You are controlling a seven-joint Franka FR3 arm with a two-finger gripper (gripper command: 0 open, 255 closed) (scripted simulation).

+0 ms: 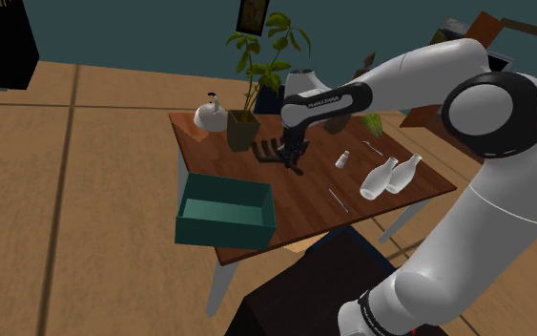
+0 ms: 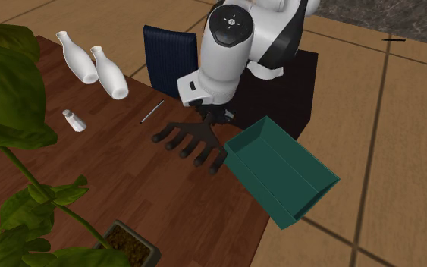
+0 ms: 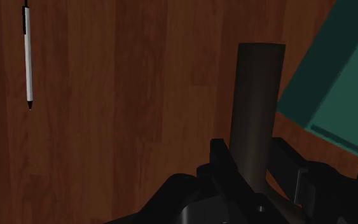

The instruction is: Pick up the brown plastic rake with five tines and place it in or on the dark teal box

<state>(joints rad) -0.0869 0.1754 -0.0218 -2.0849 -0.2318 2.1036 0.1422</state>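
Observation:
The dark brown rake (image 2: 189, 143) points its five tines toward the potted plant, low over the wooden table (image 2: 90, 174); I cannot tell whether it touches the wood. My gripper (image 2: 213, 116) is shut on the handle (image 3: 257, 108), which runs up between the fingers (image 3: 222, 167). In the shoulder view the gripper (image 1: 296, 158) stands mid-table with the rake (image 1: 271, 150) beside it. The dark teal box (image 1: 223, 232) sits open-topped at the table's edge, right beside the rake's head (image 2: 295, 199). One of its corners (image 3: 336, 63) lies close to the handle.
Two white bottles (image 2: 98, 64) and a small shaker (image 2: 73, 120) lie farther along the table. A thin pen (image 3: 27, 54) rests nearby. A potted plant (image 1: 245, 129) and a white kettle (image 1: 210, 115) stand at the far edge. A dark blue chair (image 2: 170, 57) stands behind the table.

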